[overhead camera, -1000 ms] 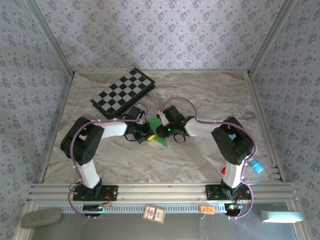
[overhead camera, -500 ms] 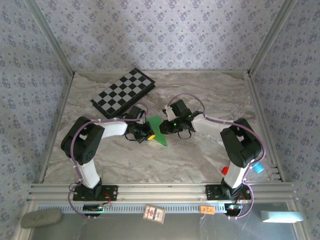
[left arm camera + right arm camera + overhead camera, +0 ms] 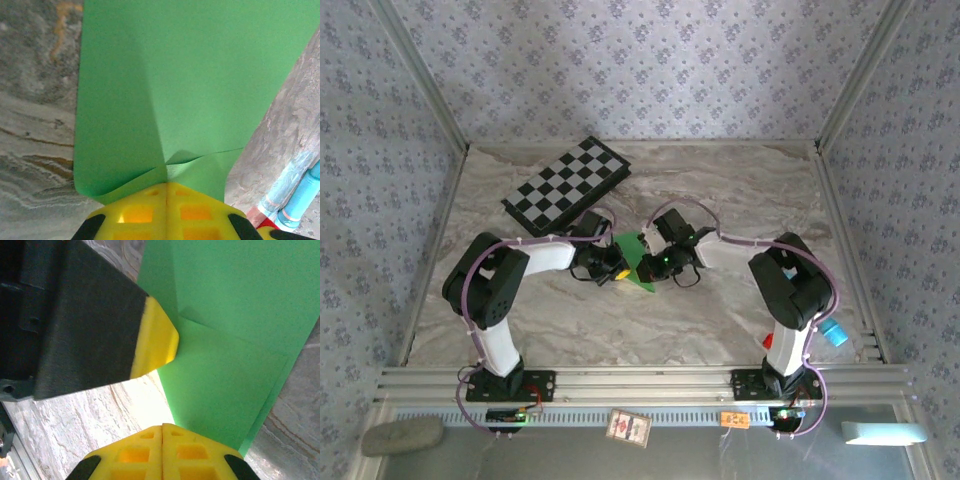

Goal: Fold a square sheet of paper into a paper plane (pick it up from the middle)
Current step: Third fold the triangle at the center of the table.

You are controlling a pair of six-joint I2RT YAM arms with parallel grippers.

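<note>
Where the paper plane (image 3: 636, 262) lies: mid-worktop (image 3: 740, 190), flat, between the two claws.
Fold state: layered flaps and a centre crease show; the shape is wide, not yet a narrow dart.
Left claw (image 3: 166, 207): closed, pinching the paper's edge, which buckles at its tips.
Right claw (image 3: 162, 450): closed at the opposite edge; grip on the paper unclear.
Remaining, by judgement: narrowing folds and wings.
Checkered board (image 3: 565, 183): apart, far left.

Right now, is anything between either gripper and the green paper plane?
Nothing visible stands between them. The left gripper is shut on the paper plane, puckering its edge. The right gripper is shut too, its tips right at the paper's edge.
</note>
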